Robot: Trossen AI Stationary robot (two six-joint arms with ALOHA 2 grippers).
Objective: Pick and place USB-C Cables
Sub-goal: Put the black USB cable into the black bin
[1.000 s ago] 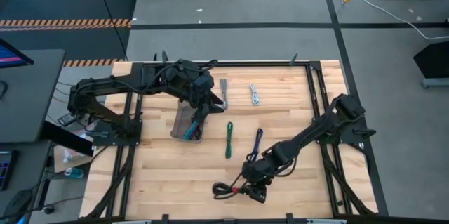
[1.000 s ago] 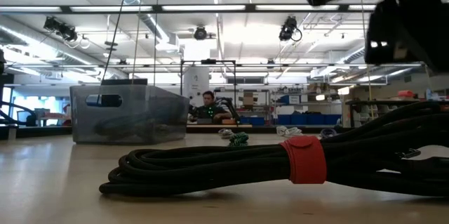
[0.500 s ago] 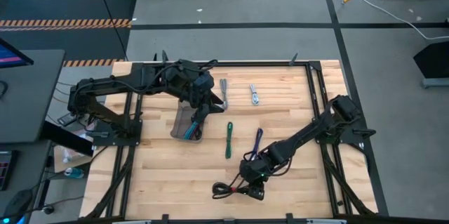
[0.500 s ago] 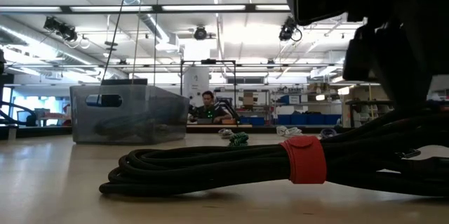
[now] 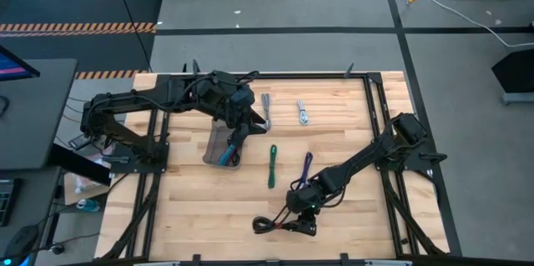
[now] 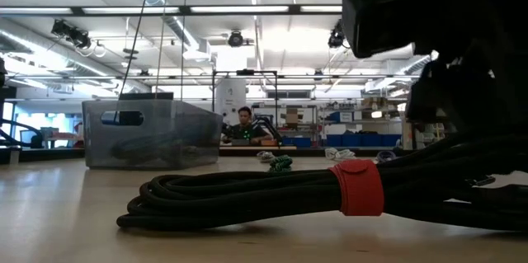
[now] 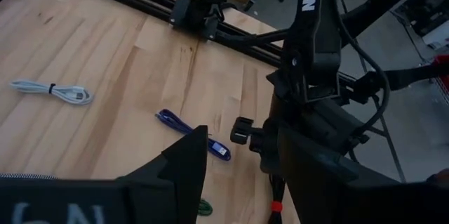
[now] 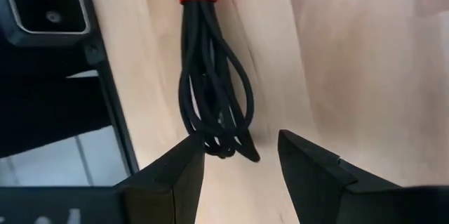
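My right gripper is hovering just above the tied cable bundle lying at the table's near edge. My left gripper is sitting over the tray at the left. 4 cables are lying between: 2 mid-table, 2 behind them.

- The left pincer shows its two dark fingers standing apart, with nothing between them.
- On the wooden counter lies a silver cable, well apart from a purple cable.
- The right arm reaches down near the purple cable.
- A green cable peeks out beside one finger.
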